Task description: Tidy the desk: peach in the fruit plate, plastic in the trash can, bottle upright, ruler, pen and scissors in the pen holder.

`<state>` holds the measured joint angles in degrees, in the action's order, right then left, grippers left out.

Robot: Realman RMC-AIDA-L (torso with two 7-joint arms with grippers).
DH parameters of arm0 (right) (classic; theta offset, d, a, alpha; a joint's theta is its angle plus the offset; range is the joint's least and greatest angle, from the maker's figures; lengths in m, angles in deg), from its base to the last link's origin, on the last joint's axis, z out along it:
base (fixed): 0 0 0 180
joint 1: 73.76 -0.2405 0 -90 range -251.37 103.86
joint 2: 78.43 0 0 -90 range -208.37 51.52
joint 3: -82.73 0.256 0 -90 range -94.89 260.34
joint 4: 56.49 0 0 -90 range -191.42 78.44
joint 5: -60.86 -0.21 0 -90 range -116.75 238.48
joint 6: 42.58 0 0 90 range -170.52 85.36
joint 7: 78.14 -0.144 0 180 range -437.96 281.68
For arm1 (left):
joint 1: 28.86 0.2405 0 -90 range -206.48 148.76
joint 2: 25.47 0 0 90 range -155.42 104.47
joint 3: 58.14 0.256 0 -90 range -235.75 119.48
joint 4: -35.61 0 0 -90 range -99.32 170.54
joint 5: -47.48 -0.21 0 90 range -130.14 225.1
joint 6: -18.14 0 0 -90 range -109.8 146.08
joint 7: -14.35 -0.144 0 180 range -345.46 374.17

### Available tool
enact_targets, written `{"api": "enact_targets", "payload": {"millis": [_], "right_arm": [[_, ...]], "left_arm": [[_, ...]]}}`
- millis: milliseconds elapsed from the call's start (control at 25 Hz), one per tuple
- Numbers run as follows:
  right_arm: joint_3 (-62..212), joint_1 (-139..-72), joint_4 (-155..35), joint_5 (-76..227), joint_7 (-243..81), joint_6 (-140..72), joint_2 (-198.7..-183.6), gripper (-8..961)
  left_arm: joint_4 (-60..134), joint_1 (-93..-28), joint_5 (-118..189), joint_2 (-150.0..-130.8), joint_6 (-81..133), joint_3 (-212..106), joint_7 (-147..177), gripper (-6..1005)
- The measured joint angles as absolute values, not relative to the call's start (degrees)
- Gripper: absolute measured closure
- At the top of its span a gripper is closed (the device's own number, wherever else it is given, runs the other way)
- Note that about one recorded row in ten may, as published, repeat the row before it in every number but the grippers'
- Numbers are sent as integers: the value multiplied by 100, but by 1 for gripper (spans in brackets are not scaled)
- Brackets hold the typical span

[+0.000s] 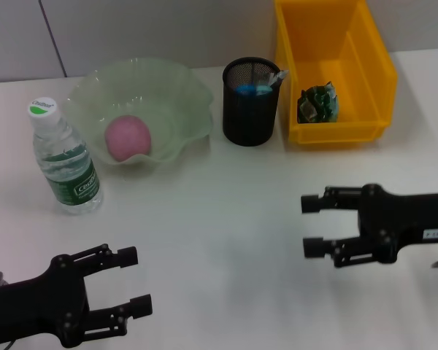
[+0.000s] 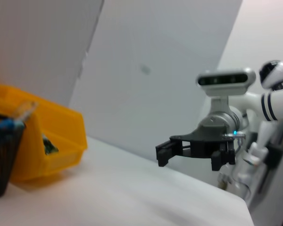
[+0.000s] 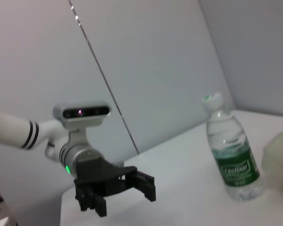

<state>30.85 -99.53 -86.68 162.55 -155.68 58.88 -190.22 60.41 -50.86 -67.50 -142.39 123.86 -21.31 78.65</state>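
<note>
Everything looked sorted: peach (image 1: 127, 137) in the fruit plate (image 1: 177, 82), bottle (image 1: 64, 162) upright. Left gripper (image 1: 132, 281) and right gripper (image 1: 312, 225) hovered empty, jaws apart; best simply to retract clear.

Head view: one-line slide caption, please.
Desk tidied: peach in fruit plate, bottle upright, plastic in trash can; left gripper and right gripper open, empty.

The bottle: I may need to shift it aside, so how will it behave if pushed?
The bottle stands upright, tall on a narrow base, so a high push would probably tip it. It looks nearly full, likely heavy. Round sides mean it could roll once down.
</note>
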Motion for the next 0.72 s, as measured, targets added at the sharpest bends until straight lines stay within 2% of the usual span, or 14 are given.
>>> {"api": "enact_targets", "payload": {"millis": [320,560,720], "right_arm": [[3070,-9926,-8757,16753,-15368,5596,-19317,136],[3068,-9895,-8758,16857,-15167,5349,-19444,137],[3066,-9902,-8759,16860,-15100,5317,-19468,136]], "left_arm": [[6208,-5287,-7142,-14167,12380,-2131,7961,191],[6223,-5294,-7167,-14129,12244,-2131,7910,191],[6231,-5307,-7169,-14125,12151,-2131,7909,191]]}}
